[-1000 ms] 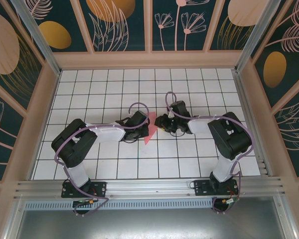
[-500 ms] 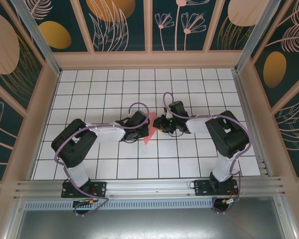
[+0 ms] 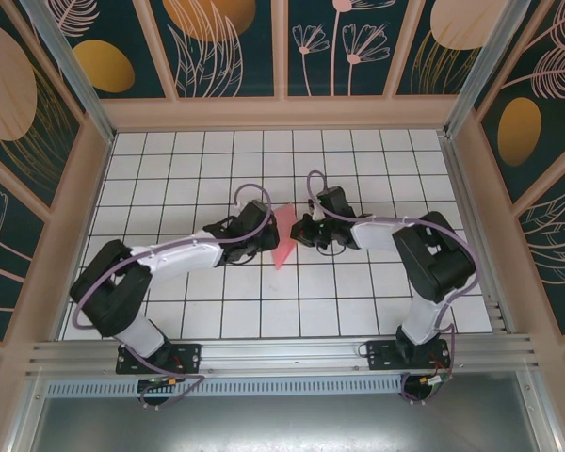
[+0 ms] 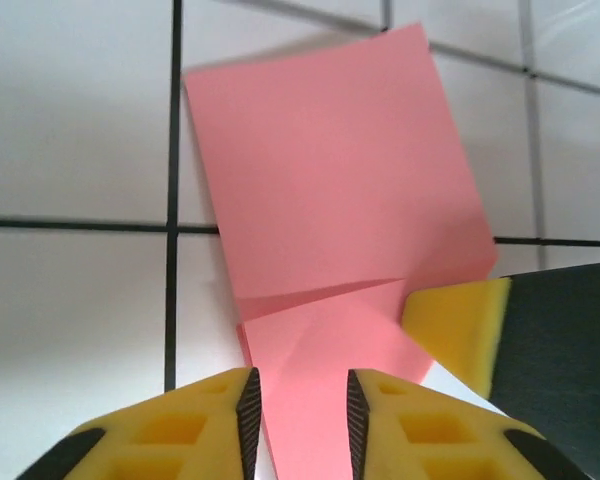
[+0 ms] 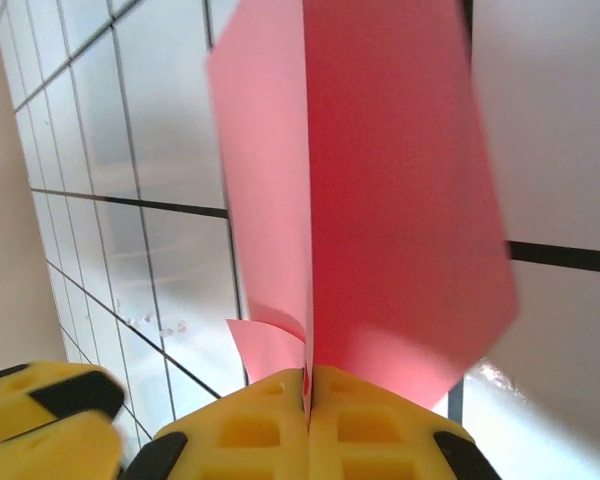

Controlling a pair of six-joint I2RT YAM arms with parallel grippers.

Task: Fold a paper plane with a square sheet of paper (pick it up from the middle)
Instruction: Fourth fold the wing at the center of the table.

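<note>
While your right gripper [image 5: 308,385] clamps the creased pink-red paper sheet [image 5: 380,200] at the centre of the tiled table [image 3: 377,160] and your left gripper [image 4: 300,395] stands narrowly open astride its tapered end, close the left squarely on the crease.

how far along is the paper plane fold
Done: the pink paper is folded narrower, with a diagonal crease showing. In hand: the right gripper is shut on its edge, the left gripper open over it. Left: it looks broad, not yet a slim dart.
</note>
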